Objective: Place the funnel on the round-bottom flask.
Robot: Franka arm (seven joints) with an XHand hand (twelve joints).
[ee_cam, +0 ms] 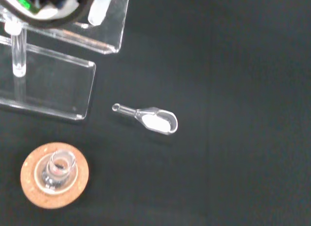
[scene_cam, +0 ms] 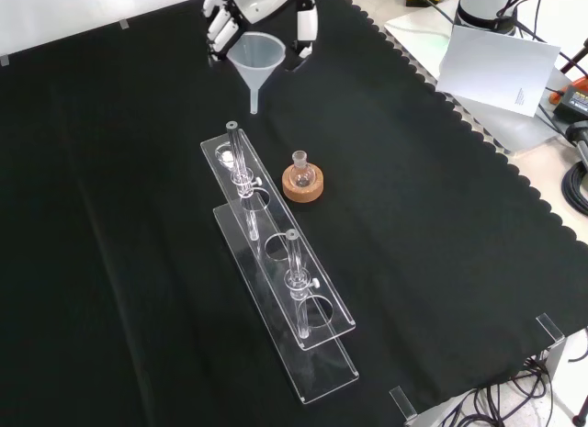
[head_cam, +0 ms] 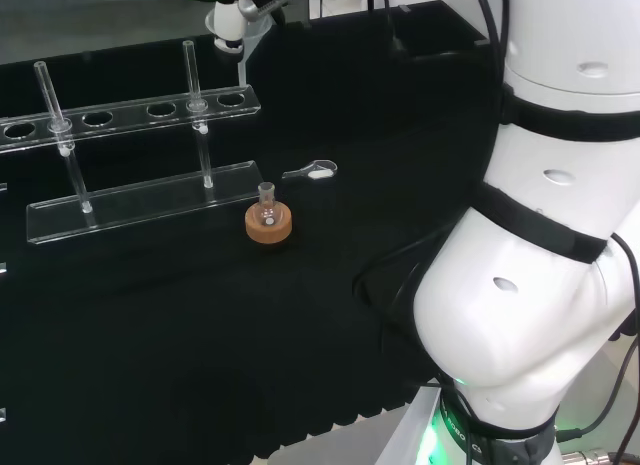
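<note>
The funnel (scene_cam: 256, 60) is clear plastic, a wide cone mouth up with a narrow stem pointing down, held above the cloth at the far end of the front view by the hand (scene_cam: 260, 6), whose fingers curl round its rim. Nearer in that view, the small round-bottom flask (scene_cam: 299, 169) stands upright on a cork ring (scene_cam: 303, 185), just right of the clear test-tube rack (scene_cam: 276, 262). In the head view a small clear scoop (head_cam: 312, 170) holding white powder lies on the cloth just beyond the flask.
</note>
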